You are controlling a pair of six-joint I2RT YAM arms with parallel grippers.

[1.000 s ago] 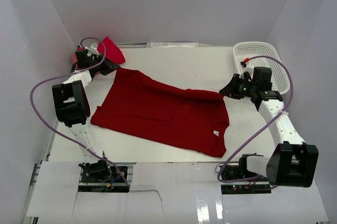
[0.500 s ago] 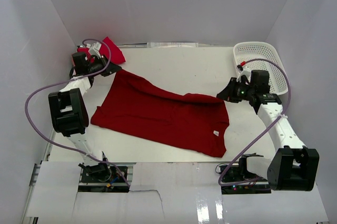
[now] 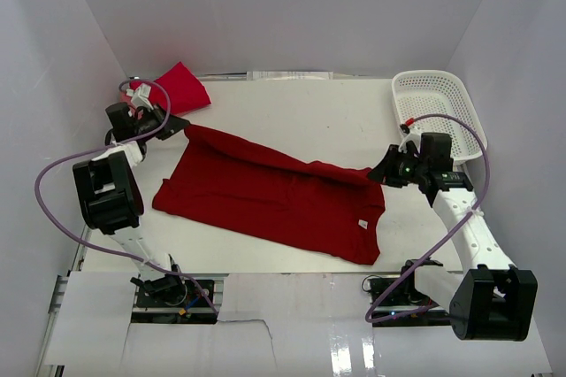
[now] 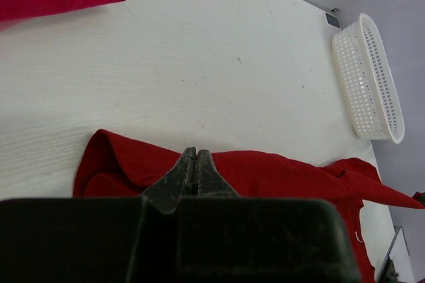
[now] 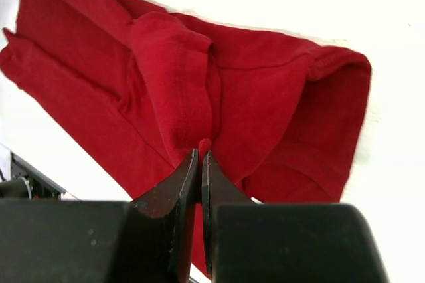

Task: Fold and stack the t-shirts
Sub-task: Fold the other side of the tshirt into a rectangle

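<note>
- A white plastic lattice basket (image 3: pixel 439 101) sat at the far right corner of the table (image 3: pixel 309 111), close along the right-hand wall.
- The tabletop was white, with a faint wood grain.
- Plain pale grey walls (image 3: pixel 283 5) closed in three sides.

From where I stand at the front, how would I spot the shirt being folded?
Look at the white table. Across its middle lies a dark red shirt, spread out wide. Unlike the folded shirt in the far left corner, it is darker and lies open.
</note>
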